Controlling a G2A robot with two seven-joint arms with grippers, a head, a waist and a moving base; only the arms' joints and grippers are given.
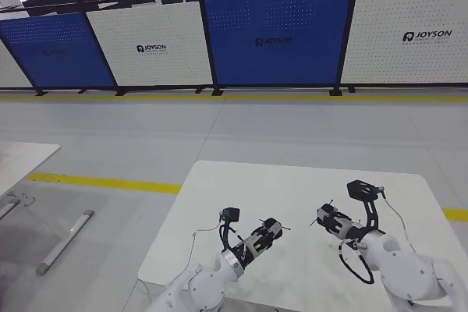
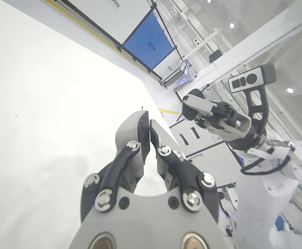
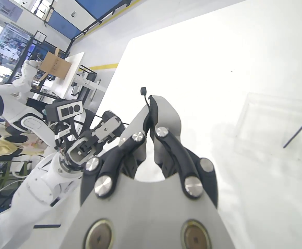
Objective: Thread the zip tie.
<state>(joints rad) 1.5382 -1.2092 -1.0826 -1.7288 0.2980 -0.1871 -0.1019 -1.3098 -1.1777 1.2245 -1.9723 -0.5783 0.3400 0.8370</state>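
My right gripper (image 3: 151, 106) is shut on a black zip tie (image 3: 146, 98). The tie's square head (image 3: 143, 90) sticks out past the fingertips. My left gripper (image 2: 149, 124) is shut too, and a tiny black tip (image 2: 142, 108) pokes out beyond its pads. In the right wrist view a thin black strip (image 3: 125, 123) juts from the left gripper (image 3: 108, 123). Whether both hold the same tie I cannot tell. From above, the left gripper (image 1: 274, 225) and the right gripper (image 1: 323, 212) hover over the white table (image 1: 296, 179), facing each other a short gap apart.
A clear shallow tray (image 3: 244, 110) lies on the table beside my right gripper, with a thin dark strip (image 3: 300, 128) across it. Another white table (image 1: 15, 160) stands off to the left, across the floor. Blue and white pegboard panels (image 1: 273, 39) line the back.
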